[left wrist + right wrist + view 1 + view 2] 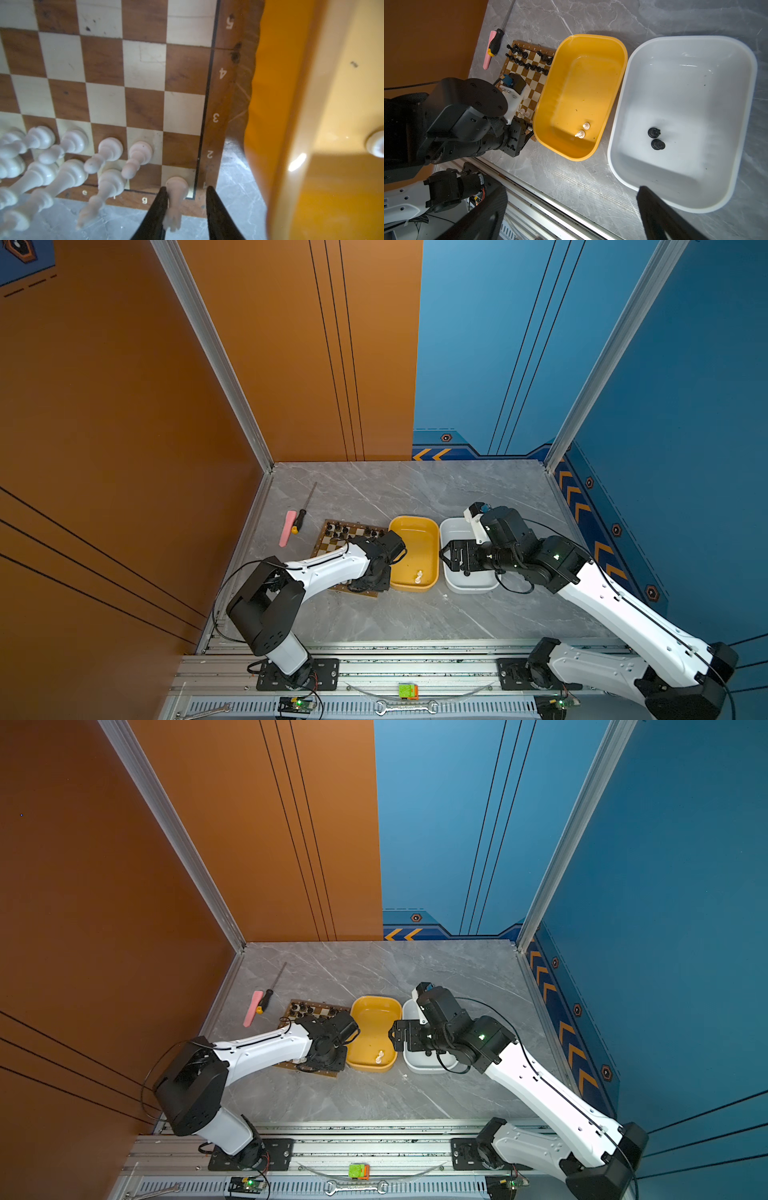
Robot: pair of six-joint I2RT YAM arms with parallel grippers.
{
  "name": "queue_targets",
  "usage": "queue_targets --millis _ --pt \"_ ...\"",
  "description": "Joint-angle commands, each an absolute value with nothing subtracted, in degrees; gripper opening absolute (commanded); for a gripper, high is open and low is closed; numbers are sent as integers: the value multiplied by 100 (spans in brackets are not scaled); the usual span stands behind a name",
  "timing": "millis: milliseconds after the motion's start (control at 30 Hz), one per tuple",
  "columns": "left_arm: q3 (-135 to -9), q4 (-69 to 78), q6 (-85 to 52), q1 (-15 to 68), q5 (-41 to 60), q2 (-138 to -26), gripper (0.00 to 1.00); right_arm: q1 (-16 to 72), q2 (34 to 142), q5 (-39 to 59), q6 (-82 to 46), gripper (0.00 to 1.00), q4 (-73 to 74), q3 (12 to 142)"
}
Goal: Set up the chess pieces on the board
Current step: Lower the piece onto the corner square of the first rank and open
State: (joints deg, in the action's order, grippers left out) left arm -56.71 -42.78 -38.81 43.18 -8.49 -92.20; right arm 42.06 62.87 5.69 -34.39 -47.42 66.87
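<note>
The board point(332, 548) lies left of centre, with black chess pieces point(349, 530) along its far rows. In the left wrist view several white pieces point(72, 162) fill the two near rows. A white piece with a notched top point(176, 185) stands on the corner square. My left gripper point(187, 187) is open around it: one finger touches it, the other stands apart. My right gripper point(446, 558) hangs wide open and empty over the gap between the tubs. Two white pieces point(582, 131) stand in the yellow tub point(591, 36). Two black pieces point(655, 138) stand in the white tub point(685, 38).
The yellow tub point(413, 519) touches the board's right edge, and the white tub point(451, 526) stands beside it. A screwdriver point(302, 516) and a pink tool point(287, 528) lie left of the board. A wrench point(405, 707) rests on the front rail.
</note>
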Motion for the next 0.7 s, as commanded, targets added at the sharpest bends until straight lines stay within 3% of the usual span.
queue_targets --millis 0,667 --pt "-5642 -4224 -3858 4307 -747 -9305 33 4251 6174 361 -3472 100 -4807 6676" --pt "-5634 -4462 -3907 4205 -947 -9056 43 4228 6213 395 -3368 100 -4805 6680"
